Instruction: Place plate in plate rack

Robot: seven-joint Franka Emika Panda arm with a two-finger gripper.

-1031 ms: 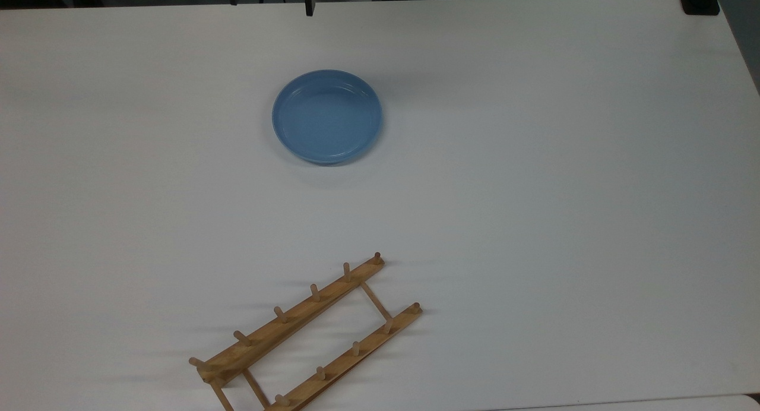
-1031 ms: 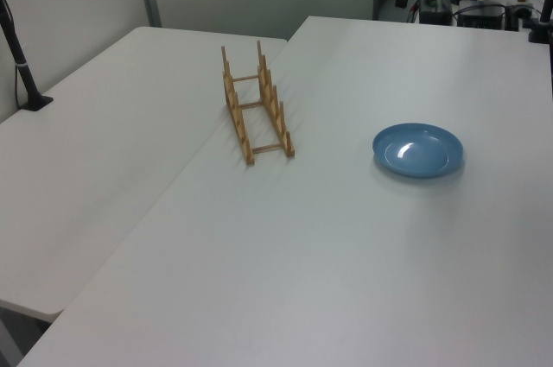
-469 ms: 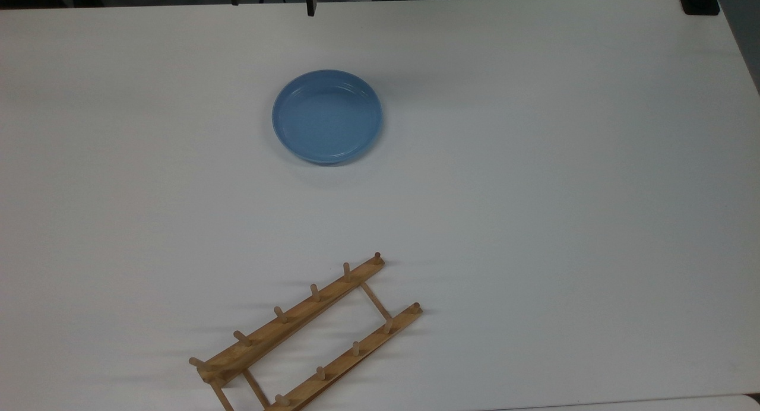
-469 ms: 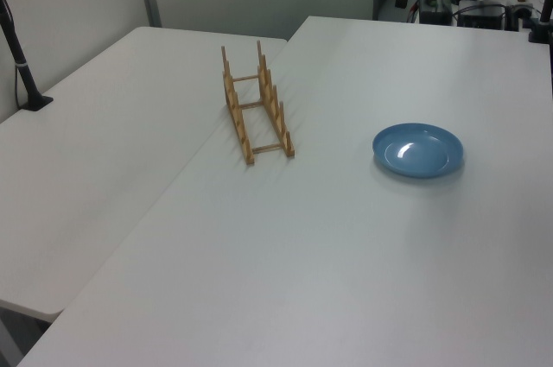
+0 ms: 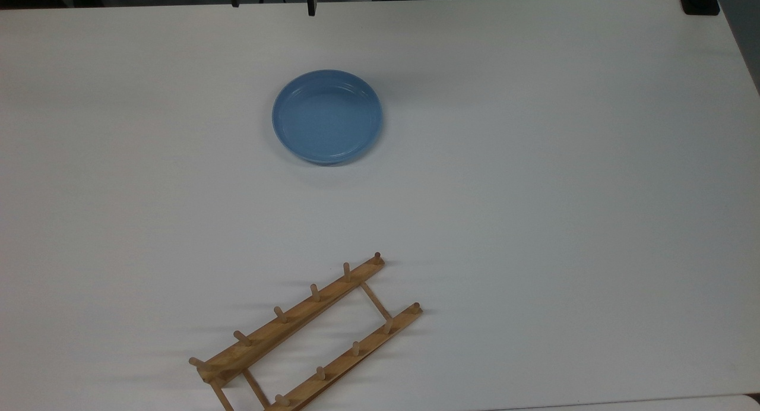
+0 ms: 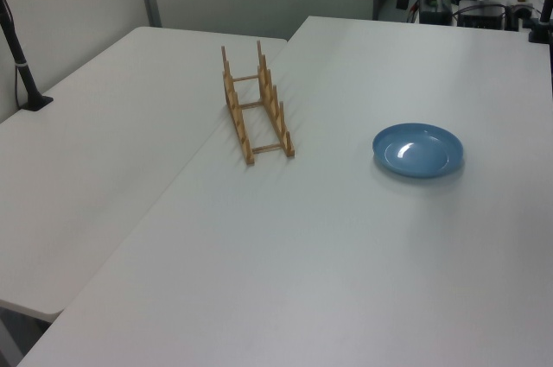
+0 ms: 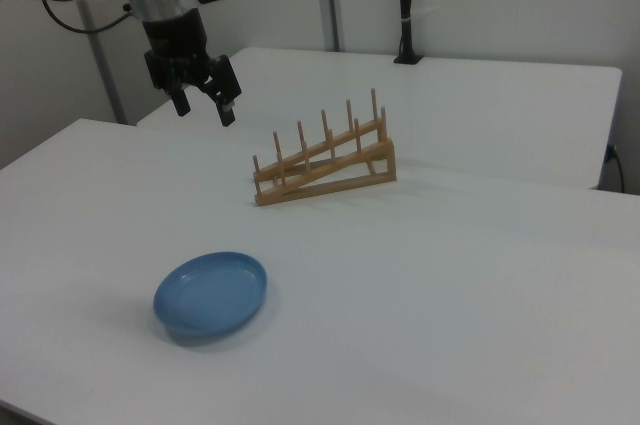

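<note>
Hand (image 7: 205,105) spread wide, high above plate (image 7: 211,293); plate rack (image 7: 325,156) well apart.

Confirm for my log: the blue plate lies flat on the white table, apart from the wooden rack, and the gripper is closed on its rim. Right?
Not quite. The gripper hangs in the air above the table, jaws open and holding nothing, as the right view shows. The plate does lie flat, apart from the rack.

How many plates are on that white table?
1. The single blue plate lies flat on the white table, apart from the wooden plate rack, which holds no plate.
</note>
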